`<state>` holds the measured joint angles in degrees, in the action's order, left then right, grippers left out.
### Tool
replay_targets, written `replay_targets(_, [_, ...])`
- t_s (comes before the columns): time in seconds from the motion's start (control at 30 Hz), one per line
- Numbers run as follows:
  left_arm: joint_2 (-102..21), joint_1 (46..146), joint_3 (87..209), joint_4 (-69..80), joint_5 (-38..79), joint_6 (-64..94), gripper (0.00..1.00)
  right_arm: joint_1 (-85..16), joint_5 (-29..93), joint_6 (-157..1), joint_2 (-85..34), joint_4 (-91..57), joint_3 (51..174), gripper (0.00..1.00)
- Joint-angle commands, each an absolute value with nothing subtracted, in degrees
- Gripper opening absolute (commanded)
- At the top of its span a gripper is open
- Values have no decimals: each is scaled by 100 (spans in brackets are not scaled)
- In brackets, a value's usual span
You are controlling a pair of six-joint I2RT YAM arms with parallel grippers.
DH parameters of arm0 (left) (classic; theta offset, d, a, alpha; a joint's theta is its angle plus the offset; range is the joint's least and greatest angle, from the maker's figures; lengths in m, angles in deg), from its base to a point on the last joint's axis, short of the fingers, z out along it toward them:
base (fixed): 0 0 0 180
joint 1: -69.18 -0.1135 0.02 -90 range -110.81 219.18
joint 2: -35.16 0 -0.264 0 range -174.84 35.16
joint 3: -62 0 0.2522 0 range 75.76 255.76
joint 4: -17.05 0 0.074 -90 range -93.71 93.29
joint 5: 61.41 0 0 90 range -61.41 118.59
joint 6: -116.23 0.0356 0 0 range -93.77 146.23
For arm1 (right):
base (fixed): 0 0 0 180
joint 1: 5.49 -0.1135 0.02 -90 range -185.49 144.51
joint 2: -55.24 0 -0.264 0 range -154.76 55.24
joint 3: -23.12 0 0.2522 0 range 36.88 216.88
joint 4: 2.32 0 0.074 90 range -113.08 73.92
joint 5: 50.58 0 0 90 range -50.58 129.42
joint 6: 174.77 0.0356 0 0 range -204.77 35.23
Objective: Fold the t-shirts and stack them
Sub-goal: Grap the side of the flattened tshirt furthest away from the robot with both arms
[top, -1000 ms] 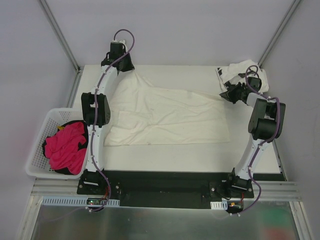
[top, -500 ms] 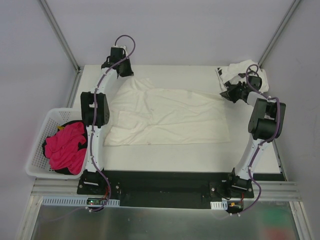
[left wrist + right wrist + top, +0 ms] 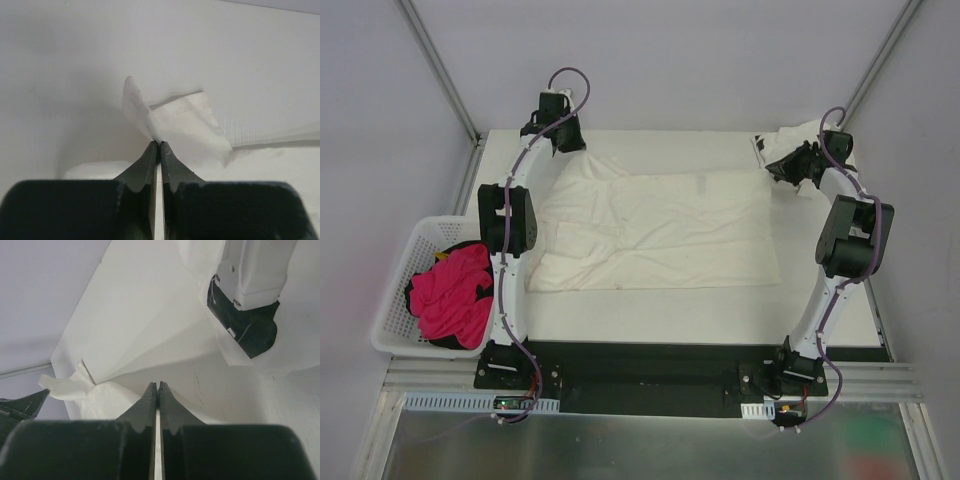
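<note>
A large cream-white t-shirt (image 3: 660,225) lies spread across the middle of the table. My left gripper (image 3: 578,148) is at the far left corner, shut on a corner of this shirt (image 3: 172,117), with cloth pinched at its tips (image 3: 159,143). Over at the shirt's far right corner is my right gripper (image 3: 775,172). It is shut, and the cloth (image 3: 165,345) pulls in taut folds toward its tips (image 3: 158,384). A second t-shirt (image 3: 788,142), white with black marks, lies crumpled in the far right corner behind the right gripper.
A white basket (image 3: 392,300) holding a pink cloth (image 3: 450,292) on a dark one stands off the table's left edge. Metal frame posts (image 3: 440,70) rise at the far corners. The left gripper (image 3: 250,295) shows in the right wrist view.
Only the right gripper has moved toward the far edge with the shirt's corner. It went up and right, and the shirt's far edge is now drawn out straighter and flatter.
</note>
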<state>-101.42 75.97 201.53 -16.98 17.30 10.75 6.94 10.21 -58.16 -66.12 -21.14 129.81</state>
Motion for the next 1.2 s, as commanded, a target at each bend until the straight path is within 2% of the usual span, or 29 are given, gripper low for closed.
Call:
replay_targets(0.0, [-9563,7622,20109,-1587,1900,1269,0,673,1015,-5902,-6526,-2259,13057,1])
replay_targets(0.53, [-9106,7622,19766,-1578,2094,1437,0,664,989,-6042,-6421,-2549,13260,1])
replay_targets(1.17, [-8279,7622,18879,-1578,2076,1533,0,691,998,-6350,-5700,-3137,13444,1])
